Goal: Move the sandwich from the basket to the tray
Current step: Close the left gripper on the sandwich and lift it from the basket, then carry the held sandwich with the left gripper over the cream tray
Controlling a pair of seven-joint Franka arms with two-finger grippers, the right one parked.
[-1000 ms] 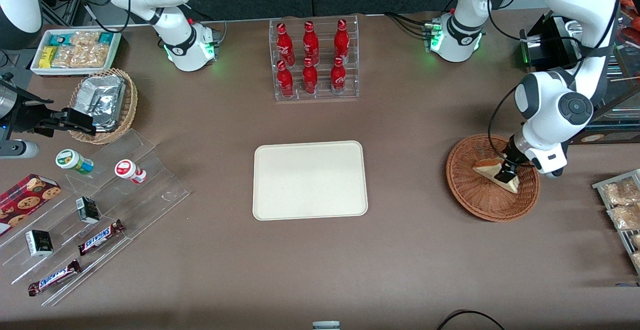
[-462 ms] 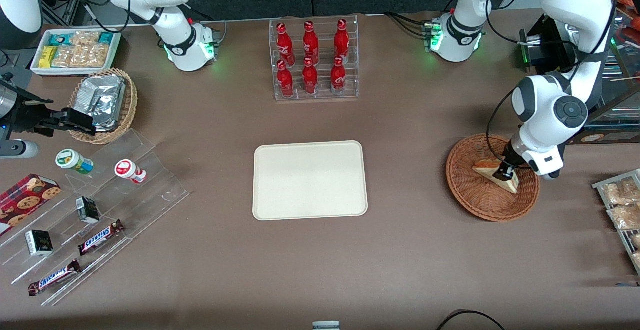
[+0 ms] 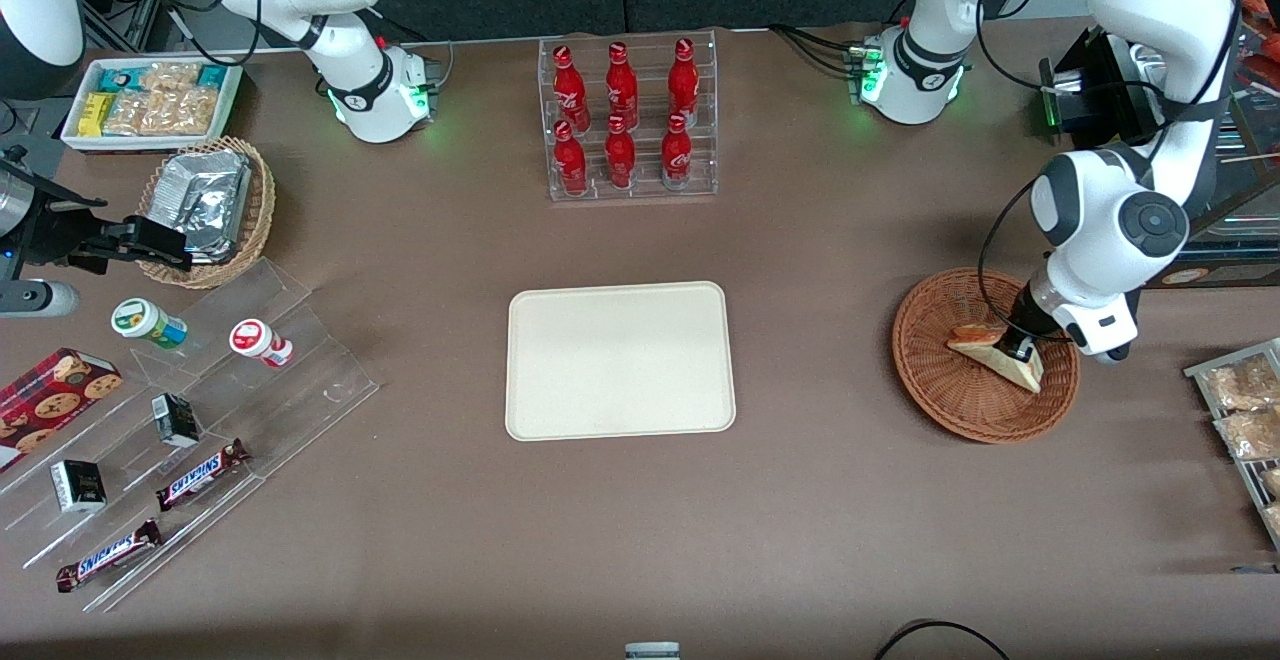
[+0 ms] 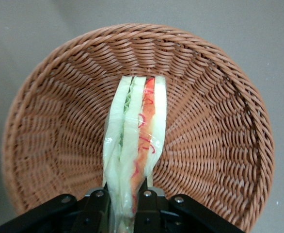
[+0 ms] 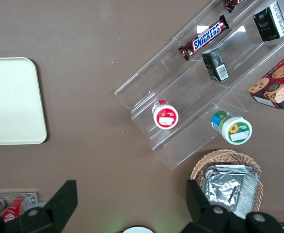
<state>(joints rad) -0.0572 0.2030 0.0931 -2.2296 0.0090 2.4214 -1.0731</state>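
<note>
The sandwich point(image 3: 985, 350) is a clear-wrapped white-bread wedge with red and green filling point(image 4: 134, 141), lying in the round reddish-brown wicker basket point(image 3: 940, 390) toward the working arm's end of the table. My gripper point(image 3: 1017, 348) reaches down into the basket point(image 4: 214, 126) and is shut on the sandwich: one black finger point(image 4: 97, 206) presses each side of its narrow end. The cream-white tray point(image 3: 620, 360) lies flat at the table's middle, with nothing on it, also seen in the right wrist view as the tray point(image 5: 11, 102).
A clear rack of red bottles point(image 3: 628, 120) stands farther from the camera than the tray. Snack packets point(image 3: 1240, 410) lie at the working arm's table edge beside the basket. Toward the parked arm's end are a tan basket of foil packs point(image 3: 205, 205) and a clear tiered stand point(image 3: 200, 420).
The gripper has stayed nearly in place within the basket and the sandwich lies much as before.
</note>
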